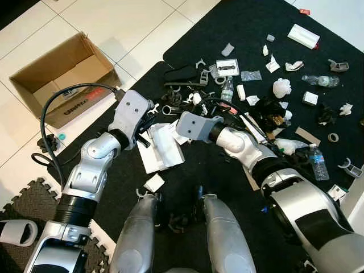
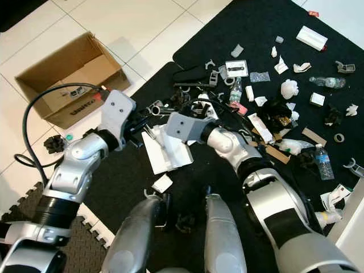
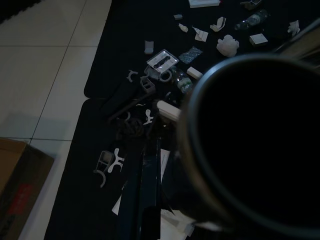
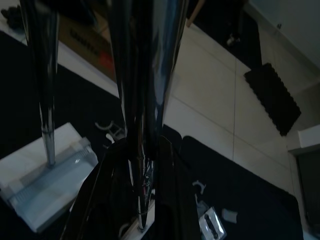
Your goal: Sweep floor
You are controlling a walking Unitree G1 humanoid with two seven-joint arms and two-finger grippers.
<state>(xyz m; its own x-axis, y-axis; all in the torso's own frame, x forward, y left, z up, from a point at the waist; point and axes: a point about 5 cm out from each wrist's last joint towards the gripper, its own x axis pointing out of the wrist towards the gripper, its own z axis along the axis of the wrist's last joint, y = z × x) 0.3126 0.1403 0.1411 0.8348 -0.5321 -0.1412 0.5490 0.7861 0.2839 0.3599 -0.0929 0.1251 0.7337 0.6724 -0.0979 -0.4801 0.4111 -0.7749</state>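
A flat white dustpan with a grey strip lies on the black mat (image 1: 187, 170) between my two arms. My left gripper (image 1: 145, 135) holds its pole high above the floor; its fingers are hard to read. My right gripper (image 1: 173, 132) comes in from the right over the same dustpan. In the right wrist view its black fingers (image 4: 170, 195) sit close around a shiny metal pole (image 4: 145, 75). A thinner pole (image 4: 45, 100) runs down to the white dustpan (image 4: 45, 185). Litter (image 1: 273, 85) is strewn over the mat: paper scraps, plastic clips, small boxes, bottles.
An open cardboard box (image 1: 62, 74) stands on the white tiles at the left. A black cable (image 1: 51, 108) loops by my left arm. Plastic bottles (image 1: 317, 162) lie to the right. Foam tiles (image 1: 23, 199) are at the lower left, and my legs (image 1: 182, 233) are below.
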